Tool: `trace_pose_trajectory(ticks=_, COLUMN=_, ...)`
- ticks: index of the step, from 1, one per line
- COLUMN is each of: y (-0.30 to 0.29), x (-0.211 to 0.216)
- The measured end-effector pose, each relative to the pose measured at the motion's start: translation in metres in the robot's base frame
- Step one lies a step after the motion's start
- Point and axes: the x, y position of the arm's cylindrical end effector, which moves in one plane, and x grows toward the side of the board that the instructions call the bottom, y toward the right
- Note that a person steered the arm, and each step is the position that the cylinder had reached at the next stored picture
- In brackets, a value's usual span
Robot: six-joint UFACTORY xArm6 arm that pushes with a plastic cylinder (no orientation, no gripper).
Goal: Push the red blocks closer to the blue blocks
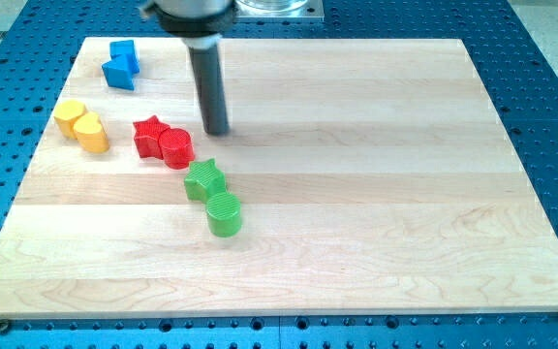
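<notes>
My tip is the lower end of a straight dark rod that hangs nearly upright from a wider dark mount at the view's top, left of centre, leaning slightly so the end sits a little to the view's right.

On my feed, two yellow blocks sit touching near the bench's left edge; I can't make out their shapes for sure. A green star lies left of centre, with a green cylinder just below it toward the view's bottom, touching or nearly so. The pale wood bench rests on a blue perforated base.
</notes>
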Motion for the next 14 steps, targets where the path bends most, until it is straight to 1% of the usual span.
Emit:
trace_pose_trajectory(ticks=1, y=-0.009, x=0.014)
trace_pose_trajectory(ticks=3, y=-0.043, x=0.015)
trace_pose_trajectory(ticks=5, y=-0.049, x=0.020)
trace_pose_trajectory(ticks=6, y=-0.059, x=-0.015)
trace_pose_trajectory(ticks=8, y=-0.059, x=-0.019)
trace_pose_trajectory(ticks=9, y=-0.055, x=-0.003)
trace_pose_trajectory(ticks=10, y=-0.054, x=-0.002)
trace_pose_trajectory(ticks=11, y=-0.054, x=0.016)
trace_pose_trajectory(ticks=12, y=-0.060, x=0.049)
trace_pose_trajectory(ticks=13, y=-0.088, x=0.075)
trace_pose_trajectory(ticks=14, y=-0.090, x=0.041)
